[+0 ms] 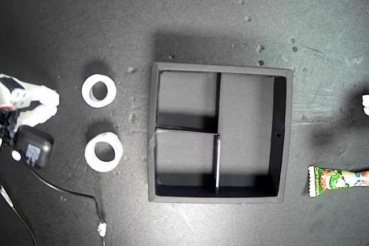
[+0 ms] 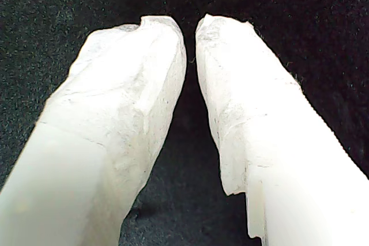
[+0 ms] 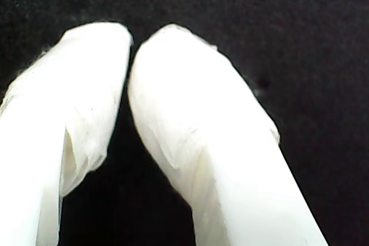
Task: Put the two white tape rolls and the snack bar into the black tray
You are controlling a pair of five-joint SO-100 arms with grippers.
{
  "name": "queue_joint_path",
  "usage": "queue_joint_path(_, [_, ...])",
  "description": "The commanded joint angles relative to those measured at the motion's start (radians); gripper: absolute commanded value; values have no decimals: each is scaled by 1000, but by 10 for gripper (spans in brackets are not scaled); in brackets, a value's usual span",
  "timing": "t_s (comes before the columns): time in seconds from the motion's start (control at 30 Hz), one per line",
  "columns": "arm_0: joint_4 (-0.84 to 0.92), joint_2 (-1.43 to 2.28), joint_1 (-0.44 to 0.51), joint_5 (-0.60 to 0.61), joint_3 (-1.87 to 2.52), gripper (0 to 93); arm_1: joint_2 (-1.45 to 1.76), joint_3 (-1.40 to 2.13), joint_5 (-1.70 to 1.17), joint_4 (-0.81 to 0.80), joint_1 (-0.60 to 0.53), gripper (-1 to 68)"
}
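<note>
At the exterior view's right edge, snack bar (image 1: 340, 180) lettering unreadable.

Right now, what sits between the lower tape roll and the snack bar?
In the exterior view, the black tray lies between the lower tape roll and the snack bar; the rest of that stretch is bare dark tabletop.

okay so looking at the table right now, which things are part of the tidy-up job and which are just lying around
Part of the job:
- upper tape roll
- lower tape roll
- snack bar, at the exterior view's right edge
- black tray, nothing in it yet

Just lying about:
- black power adapter with its cable, at the exterior view's left
</note>
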Motion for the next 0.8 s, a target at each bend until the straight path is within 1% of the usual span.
queue_joint_path(0.0, [35,49,0,-61,58,2,-6,12,-54,-3,-11,17])
queue_joint_path(0.17, [35,49,2,-57,58,2,-6,12,2,-12,-48,17])
queue_joint_path(0.27, [34,49,6,-84,58,2,-6,12,3,-31,-48,17])
queue_joint_path(0.43, [32,49,6,-100,58,2,-6,12,0,-29,-21,17])
queue_joint_path(0.47, [31,49,6,-118,58,2,-6,12,-2,-29,-9,17])
queue_joint_path(0.53, [-11,49,11,-137,58,2,-5,12,-3,-46,11,17])
queue_joint_path(0.57, [-55,49,17,-120,58,2,-5,12,-21,-58,11,17])
queue_joint_path(0.6, [-97,49,17,-118,58,2,-5,12,-46,-81,3,17])
queue_joint_path(0.63, [-130,49,17,-141,58,11,-5,12,-52,-129,0,62])
queue_joint_path(0.67, [-161,49,9,-152,58,36,-5,12,-77,-181,0,90])
queue_joint_path(0.7, [-166,49,0,-209,58,55,-5,12,-152,-239,8,84])
queue_joint_path(0.73, [-175,49,-6,-235,58,72,-5,12,-262,-296,12,79])
queue_joint_path(0.77, [-202,49,-6,-221,58,74,-5,12,-359,-356,12,72])
